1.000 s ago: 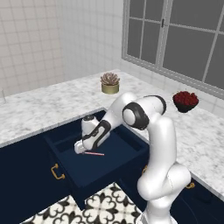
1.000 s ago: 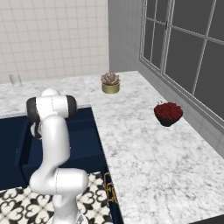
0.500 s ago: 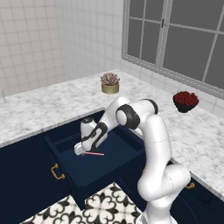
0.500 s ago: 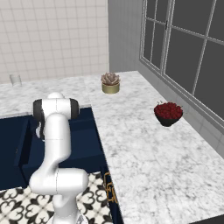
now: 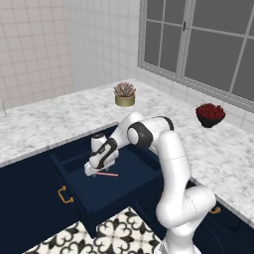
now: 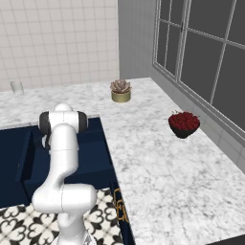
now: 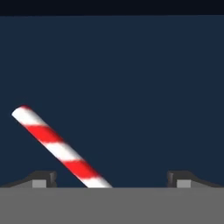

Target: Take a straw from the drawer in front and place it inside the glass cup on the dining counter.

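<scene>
The red-and-white striped straw [image 5: 107, 174] lies flat on the floor of the open navy drawer [image 5: 120, 197]. My gripper [image 5: 90, 170] hangs inside the drawer right above the straw's left end, jaws open. In the hand view the straw [image 7: 60, 148] runs slantwise from upper left down to between the two fingertips [image 7: 44, 178], nearer the left one, and my gripper [image 7: 111, 179] holds nothing. A small clear glass cup [image 6: 17, 87] stands far back left on the marble counter [image 6: 158, 158] by the tiled wall.
A potted succulent [image 5: 124, 94] sits at the counter's back corner and a dark bowl of red fruit [image 5: 210, 114] under the window. Brass-handled navy fronts [image 5: 63, 194] flank the drawer. Patterned floor tiles [image 5: 116, 230] lie below.
The arm has folded lower and the hand has sunk a little deeper into the drawer toward the straw. The straw lies where it was.
</scene>
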You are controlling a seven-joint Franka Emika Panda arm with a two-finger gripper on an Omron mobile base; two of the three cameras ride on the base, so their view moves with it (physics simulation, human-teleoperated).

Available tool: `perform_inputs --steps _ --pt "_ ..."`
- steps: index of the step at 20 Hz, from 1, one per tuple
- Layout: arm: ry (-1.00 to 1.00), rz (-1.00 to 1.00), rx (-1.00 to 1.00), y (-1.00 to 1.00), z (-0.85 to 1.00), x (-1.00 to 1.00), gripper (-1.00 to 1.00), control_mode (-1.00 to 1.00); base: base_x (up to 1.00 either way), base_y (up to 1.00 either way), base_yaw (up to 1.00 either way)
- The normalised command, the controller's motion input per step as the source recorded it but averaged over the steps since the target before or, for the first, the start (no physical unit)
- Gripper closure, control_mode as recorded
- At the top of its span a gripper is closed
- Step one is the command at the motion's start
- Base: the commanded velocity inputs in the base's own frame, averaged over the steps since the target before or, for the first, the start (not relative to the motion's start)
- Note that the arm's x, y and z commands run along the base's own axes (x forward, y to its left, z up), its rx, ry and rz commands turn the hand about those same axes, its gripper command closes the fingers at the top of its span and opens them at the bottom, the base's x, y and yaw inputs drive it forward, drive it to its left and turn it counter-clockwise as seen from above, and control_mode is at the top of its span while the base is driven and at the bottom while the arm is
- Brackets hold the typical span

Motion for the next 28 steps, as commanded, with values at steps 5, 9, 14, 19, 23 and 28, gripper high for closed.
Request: perform_inputs --steps 5,9,14,19,23,28 --pt "0.02 0.00 0.00 0.00 -0.31 0.00 1.00 -1.00 0.00 0.00 0.00" --pt "0.00 0.00 0.00 0.00 -0.16 -0.01 1.00 -1.00 0.00 0.00 0.00" --pt "-0.02 0.00 0.00 0.00 0.10 -0.33 1.00 -1.00 0.00 0.00 0.00" --pt "-0.10 0.00 0.04 -0.07 0.68 -0.60 1.00 -1.00 0.00 0.00 0.00" --pt "-0.14 0.00 0.08 -0.34 1.00 -0.69 1.00 -1.00 0.00 0.00 0.00" --pt "-0.13 0.00 0.14 -0.40 1.00 -0.60 1.00 -1.00 0.00 0.00 0.00"
